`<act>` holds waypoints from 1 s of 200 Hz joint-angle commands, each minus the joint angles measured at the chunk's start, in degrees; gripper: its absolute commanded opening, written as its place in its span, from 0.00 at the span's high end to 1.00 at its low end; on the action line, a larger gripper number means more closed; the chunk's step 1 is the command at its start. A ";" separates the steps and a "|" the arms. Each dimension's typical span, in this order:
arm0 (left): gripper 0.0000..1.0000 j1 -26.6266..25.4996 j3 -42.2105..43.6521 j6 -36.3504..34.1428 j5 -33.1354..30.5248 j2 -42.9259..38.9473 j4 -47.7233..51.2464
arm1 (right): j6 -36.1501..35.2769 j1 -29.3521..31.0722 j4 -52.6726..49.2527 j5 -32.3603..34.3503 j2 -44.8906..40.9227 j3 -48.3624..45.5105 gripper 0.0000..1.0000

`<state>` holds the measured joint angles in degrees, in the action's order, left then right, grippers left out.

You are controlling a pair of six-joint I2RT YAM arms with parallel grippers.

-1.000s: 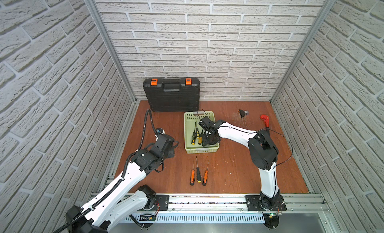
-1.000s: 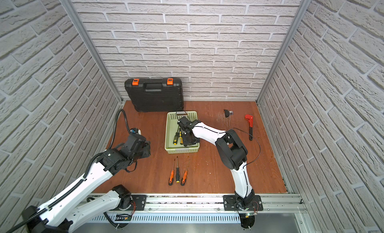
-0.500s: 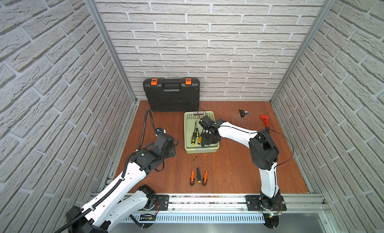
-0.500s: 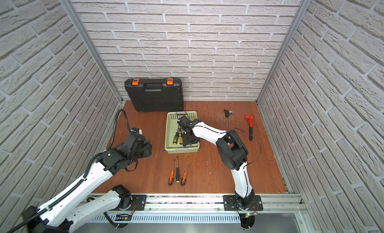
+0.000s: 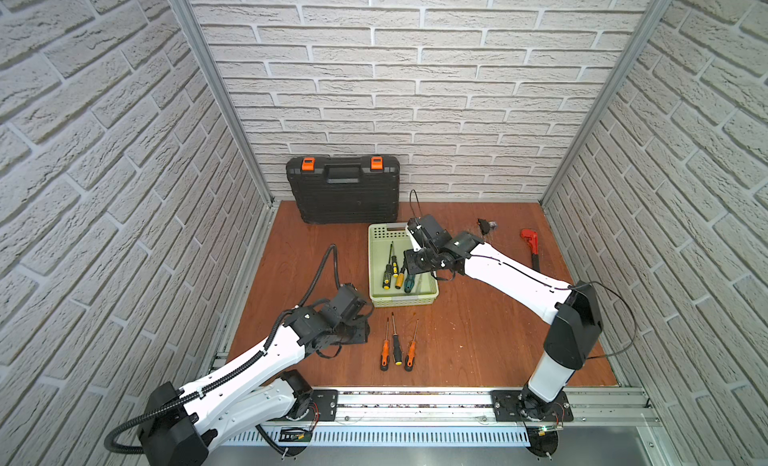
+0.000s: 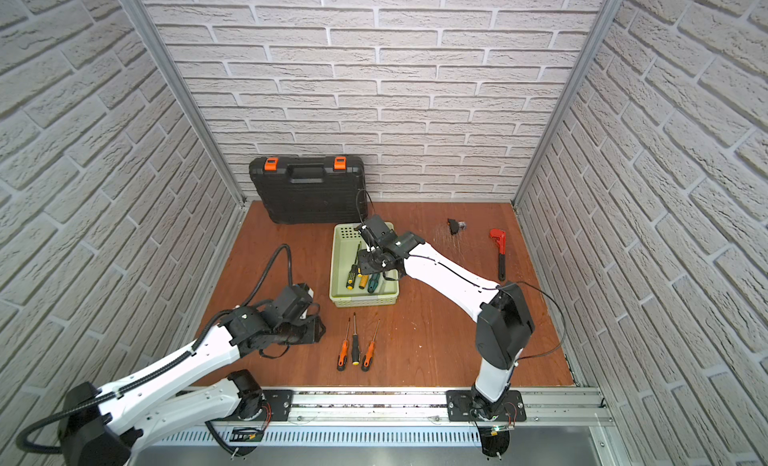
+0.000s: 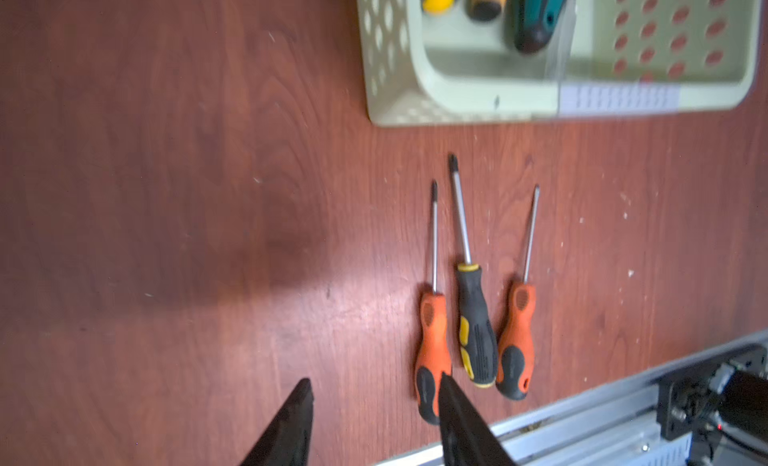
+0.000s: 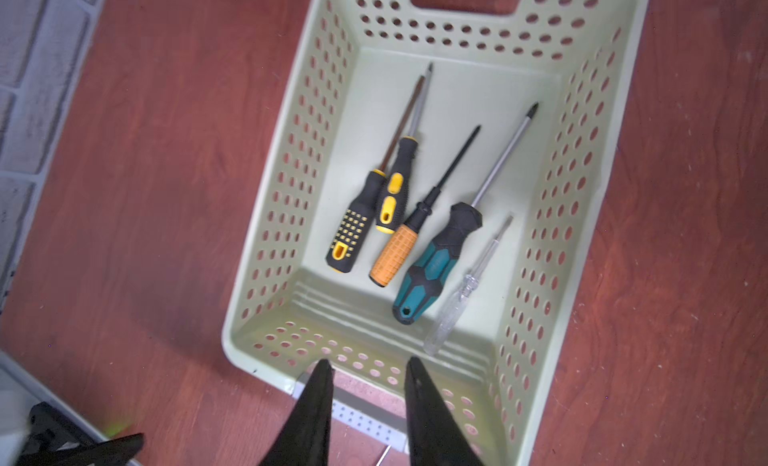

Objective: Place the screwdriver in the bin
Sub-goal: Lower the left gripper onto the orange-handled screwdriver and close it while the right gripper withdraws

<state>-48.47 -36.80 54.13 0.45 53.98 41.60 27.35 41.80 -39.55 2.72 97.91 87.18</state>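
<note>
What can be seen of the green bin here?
The bin is a pale green rectangular basket, plastic by its look, with perforated walls, a solid floor and slot handles at both ends. It stands upright on the wooden table, just before the black case. Five screwdrivers lie on its floor. The right gripper hangs above it, fingers apart and empty.

Five screwdrivers (image 8: 432,260) are counted inside the one bin (image 8: 577,152), and three further screwdrivers (image 7: 476,318) on the desk (image 7: 166,193). One black tool case (image 5: 343,193), one red wrench (image 5: 531,243) and one small dark object (image 5: 484,225) are also counted.
</note>
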 commanded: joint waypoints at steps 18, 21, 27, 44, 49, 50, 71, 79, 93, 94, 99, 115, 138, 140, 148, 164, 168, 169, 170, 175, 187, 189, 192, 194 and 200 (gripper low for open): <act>0.46 -9.52 2.44 9.41 -1.41 4.01 -8.33 | -0.37 3.44 5.55 -1.39 -5.71 -7.96 0.67; 0.46 -9.93 2.29 9.56 -1.54 4.63 -8.76 | -0.21 3.46 5.85 -1.67 -5.98 -8.47 0.67; 0.46 -10.77 1.91 9.59 -1.89 6.04 -9.43 | 0.13 3.48 6.33 -2.16 -6.42 -9.49 0.67; 0.46 -12.38 0.60 9.68 -3.23 10.19 -10.38 | 1.46 3.70 8.67 -3.59 -7.90 -12.66 0.67; 0.46 -12.64 0.35 9.63 -3.10 11.10 -10.94 | 1.87 3.69 9.44 -3.99 -8.47 -13.55 0.67; 0.46 -12.67 0.38 9.61 -3.14 11.26 -11.07 | 1.94 3.71 9.55 -4.06 -8.58 -13.71 0.67; 0.47 -13.14 -0.61 9.54 -3.29 14.71 -11.72 | 3.05 3.90 11.24 -3.76 -10.89 -16.63 0.67; 0.47 -13.16 -1.05 9.83 -3.73 16.11 -10.98 | 2.83 3.90 10.95 -3.33 -11.44 -16.86 0.67; 0.47 -13.40 -1.17 9.90 -3.75 17.79 -11.72 | 2.01 3.93 10.13 -2.66 -11.97 -16.86 0.67; 0.47 -13.40 -1.17 9.88 -3.73 17.81 -11.89 | 1.96 3.91 10.07 -2.65 -12.00 -16.82 0.67; 0.47 -13.47 -1.15 9.82 -3.51 18.27 -12.49 | 1.75 3.94 9.97 -2.52 -12.10 -16.84 0.67; 0.48 -13.48 -1.41 9.68 -3.48 19.72 -12.77 | 1.53 3.89 9.85 -2.46 -12.17 -17.04 0.67; 0.51 -13.49 -2.09 9.33 -3.65 22.02 -11.45 | 2.04 3.96 10.25 -2.69 -12.28 -17.62 0.67; 0.51 -13.49 -2.17 9.33 -3.69 22.26 -11.39 | 2.12 3.92 10.34 -2.71 -12.30 -17.71 0.67; 0.52 -13.41 -2.32 9.14 -3.52 23.09 -11.15 | 2.47 3.90 10.70 -2.81 -12.46 -18.14 0.67; 0.55 -13.57 -2.92 9.02 -3.38 24.25 -10.70 | 2.87 3.90 11.07 -2.81 -12.89 -18.76 0.67; 0.55 -13.54 -3.06 8.98 -3.42 24.60 -10.59 | 2.90 3.91 11.16 -2.81 -12.98 -18.84 0.67; 0.55 -13.52 -3.04 8.93 -3.43 24.64 -10.54 | 2.93 3.90 11.16 -2.81 -12.99 -18.86 0.67; 0.55 -13.55 -3.12 8.96 -3.43 24.75 -10.47 | 2.91 3.90 11.16 -2.81 -13.04 -18.87 0.67; 0.56 -13.57 -3.33 8.98 -3.39 25.06 -10.26 | 2.90 3.95 11.16 -2.81 -13.09 -19.01 0.67; 0.60 -13.58 -3.85 9.08 -3.80 25.96 -9.21 | 2.82 3.90 11.08 -2.72 -13.18 -19.12 0.67; 0.61 -13.65 -3.84 9.16 -3.99 26.13 -8.96 | 2.80 3.90 11.07 -2.72 -13.25 -19.07 0.67; 0.62 -13.66 -3.97 9.30 -4.24 26.36 -8.59 | 2.84 3.95 11.00 -2.70 -13.22 -19.06 0.67; 0.62 -13.62 -3.98 9.36 -4.36 26.47 -8.46 | 2.76 3.91 10.99 -2.72 -13.21 -19.11 0.67; 0.63 -13.66 -3.98 9.43 -4.34 26.71 -8.34 | 2.71 3.90 10.99 -2.71 -13.19 -19.06 0.67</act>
<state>-61.80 -39.42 63.11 -2.07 79.42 30.85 29.65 45.60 -30.55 -0.12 86.74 68.66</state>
